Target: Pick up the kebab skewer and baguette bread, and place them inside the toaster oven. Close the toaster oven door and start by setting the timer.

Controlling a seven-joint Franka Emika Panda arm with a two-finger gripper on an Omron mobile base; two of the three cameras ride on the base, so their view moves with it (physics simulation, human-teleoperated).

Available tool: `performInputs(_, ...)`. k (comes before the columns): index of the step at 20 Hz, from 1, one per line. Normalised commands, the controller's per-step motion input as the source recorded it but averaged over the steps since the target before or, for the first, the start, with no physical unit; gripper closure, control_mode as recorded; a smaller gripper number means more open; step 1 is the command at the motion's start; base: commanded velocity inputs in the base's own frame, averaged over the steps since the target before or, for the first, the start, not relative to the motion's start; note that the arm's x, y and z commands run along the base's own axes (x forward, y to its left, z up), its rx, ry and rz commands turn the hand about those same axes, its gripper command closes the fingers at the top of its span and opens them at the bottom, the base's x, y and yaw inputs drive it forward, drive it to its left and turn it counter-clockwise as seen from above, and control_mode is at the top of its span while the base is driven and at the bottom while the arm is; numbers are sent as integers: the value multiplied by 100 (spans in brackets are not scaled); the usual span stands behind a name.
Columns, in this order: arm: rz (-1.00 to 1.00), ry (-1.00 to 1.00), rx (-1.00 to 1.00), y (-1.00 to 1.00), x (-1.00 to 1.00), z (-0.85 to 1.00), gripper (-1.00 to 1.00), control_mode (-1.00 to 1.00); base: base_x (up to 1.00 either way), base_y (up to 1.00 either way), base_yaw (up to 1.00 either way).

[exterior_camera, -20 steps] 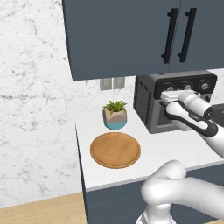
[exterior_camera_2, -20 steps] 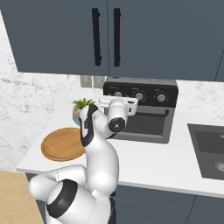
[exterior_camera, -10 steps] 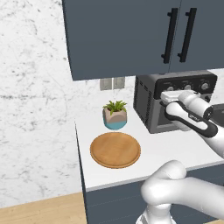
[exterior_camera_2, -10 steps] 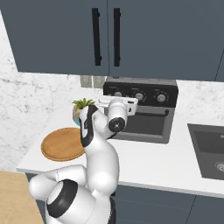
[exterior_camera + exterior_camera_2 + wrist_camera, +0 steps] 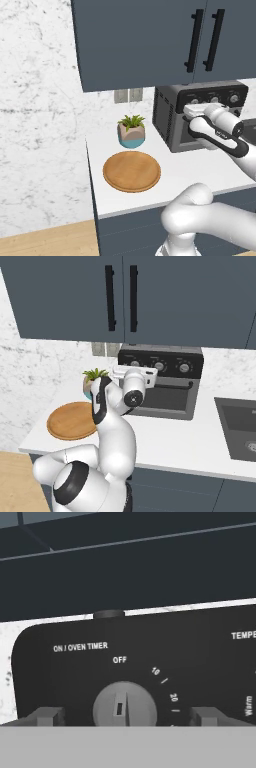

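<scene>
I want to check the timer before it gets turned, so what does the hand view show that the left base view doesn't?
Hand view: the timer knob close up, its mark pointing at OFF, the "ON / OVEN TIMER" label, and the open fingers either side of the knob.
Left base view: the wooden plate, bare, the potted plant and the cabinet doors.
Both: the toaster oven top panel.
</scene>
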Motion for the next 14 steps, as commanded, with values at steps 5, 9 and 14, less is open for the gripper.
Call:
performInputs(5, 0, 0, 0, 0, 0, 0, 100, -100, 0, 0, 0)
performInputs(9, 0, 0, 0, 0, 0, 0, 100, -100, 0, 0, 0)
performInputs(14, 0, 0, 0, 0, 0, 0, 100, -100, 0, 0, 0)
